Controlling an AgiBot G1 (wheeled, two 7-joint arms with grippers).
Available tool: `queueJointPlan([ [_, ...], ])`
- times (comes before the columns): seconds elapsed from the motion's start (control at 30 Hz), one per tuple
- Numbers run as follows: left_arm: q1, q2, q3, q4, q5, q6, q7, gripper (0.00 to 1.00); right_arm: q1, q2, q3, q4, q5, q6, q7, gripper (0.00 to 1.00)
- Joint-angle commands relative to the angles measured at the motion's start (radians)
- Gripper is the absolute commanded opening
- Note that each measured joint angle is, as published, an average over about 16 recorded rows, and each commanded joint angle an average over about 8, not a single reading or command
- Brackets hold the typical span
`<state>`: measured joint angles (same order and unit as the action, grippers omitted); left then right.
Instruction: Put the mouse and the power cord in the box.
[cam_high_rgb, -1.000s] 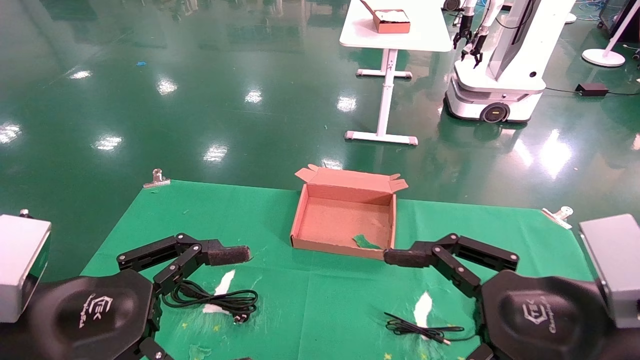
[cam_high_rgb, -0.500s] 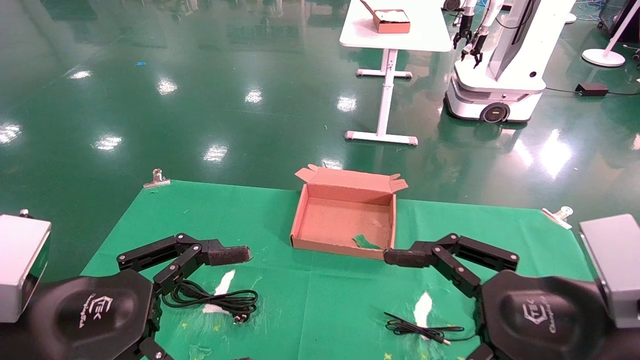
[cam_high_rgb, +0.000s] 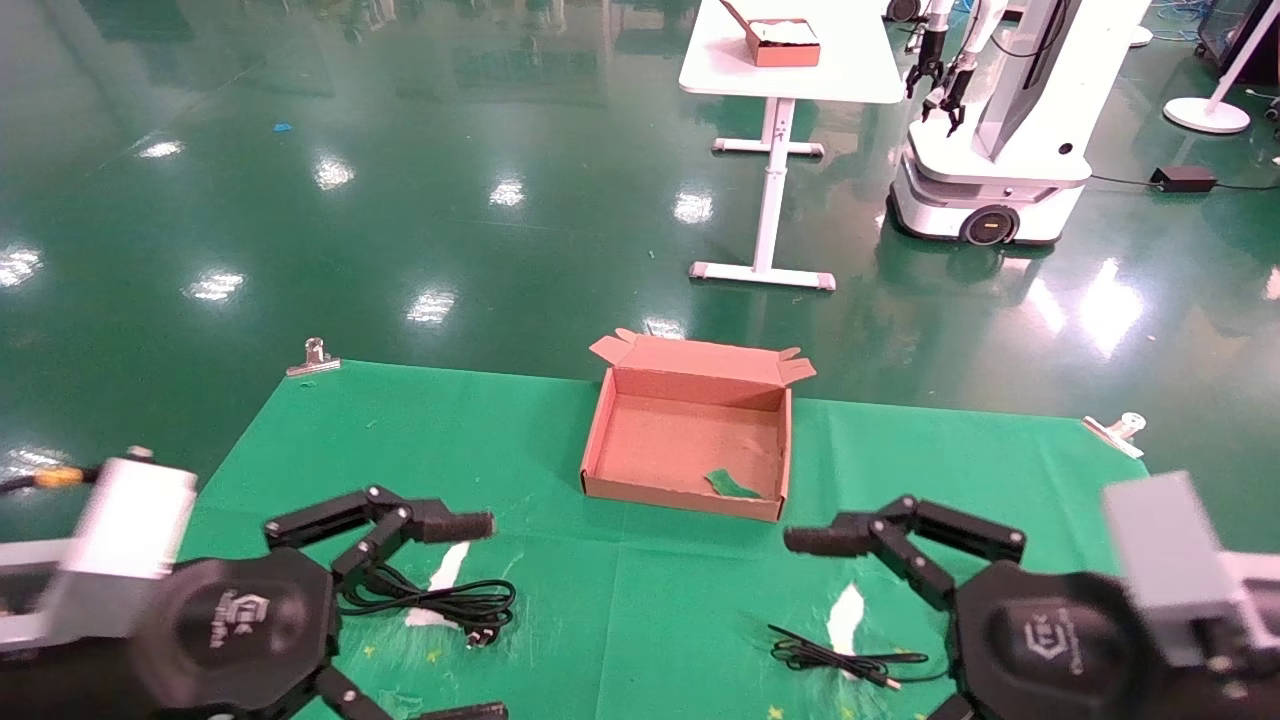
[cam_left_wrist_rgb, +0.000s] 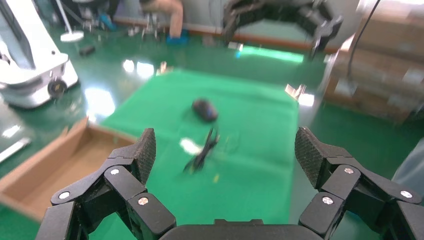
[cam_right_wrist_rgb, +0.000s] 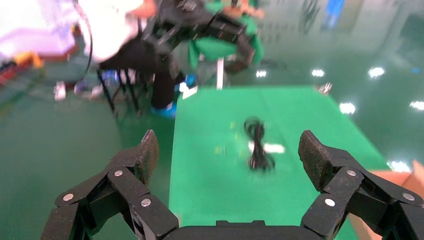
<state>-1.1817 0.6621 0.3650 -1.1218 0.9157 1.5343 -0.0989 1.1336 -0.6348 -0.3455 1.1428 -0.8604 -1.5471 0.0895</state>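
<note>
The brown cardboard box (cam_high_rgb: 598, 440) stands open at the middle of the green cloth, empty but for a green scrap. The coiled power cord (cam_high_rgb: 440, 603) lies front left, under my open left gripper (cam_high_rgb: 480, 615). The mouse's thin cable (cam_high_rgb: 840, 660) lies front right, below my open right gripper (cam_high_rgb: 860, 625); my right hand hides the mouse body in the head view. In the left wrist view, the black mouse (cam_left_wrist_rgb: 205, 110) and its cable (cam_left_wrist_rgb: 202, 155) lie across the cloth beyond the left gripper (cam_left_wrist_rgb: 225, 147). The right wrist view shows the power cord (cam_right_wrist_rgb: 257, 145) beyond the right gripper (cam_right_wrist_rgb: 227, 147).
Metal clips (cam_high_rgb: 313, 355) (cam_high_rgb: 1120, 428) hold the cloth's far corners. White tape patches (cam_high_rgb: 848, 615) mark the cloth near each cable. Beyond the table are green floor, a white table (cam_high_rgb: 790, 60) with another box, and another robot (cam_high_rgb: 1000, 120).
Both hands have turned and dropped a little, their wrist cameras swinging inward. The fingers stay open. Cord, mouse cable and box have not moved.
</note>
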Motion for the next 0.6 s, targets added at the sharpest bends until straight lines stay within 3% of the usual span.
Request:
queueJointPlan([
  [0.03,-0.029,0.014,0.02,0.044,0.047,0.018,0.022,1.0,0.017,-0.008,-0.015,-0.039,-0.035,-0.02,-0.026,1.0],
  [0.33,-0.235,0.124,0.189,0.309,0.301,0.041,0.198,1.0,0.172,-0.064,-0.164,-0.298,-0.25,-0.021,-0.222,1.0],
  [0.6,-0.381,0.248,0.323,0.548,0.538,-0.043,0.384,1.0,0.291,-0.169,-0.273,-0.559,-0.489,0.08,-0.428,1.0],
])
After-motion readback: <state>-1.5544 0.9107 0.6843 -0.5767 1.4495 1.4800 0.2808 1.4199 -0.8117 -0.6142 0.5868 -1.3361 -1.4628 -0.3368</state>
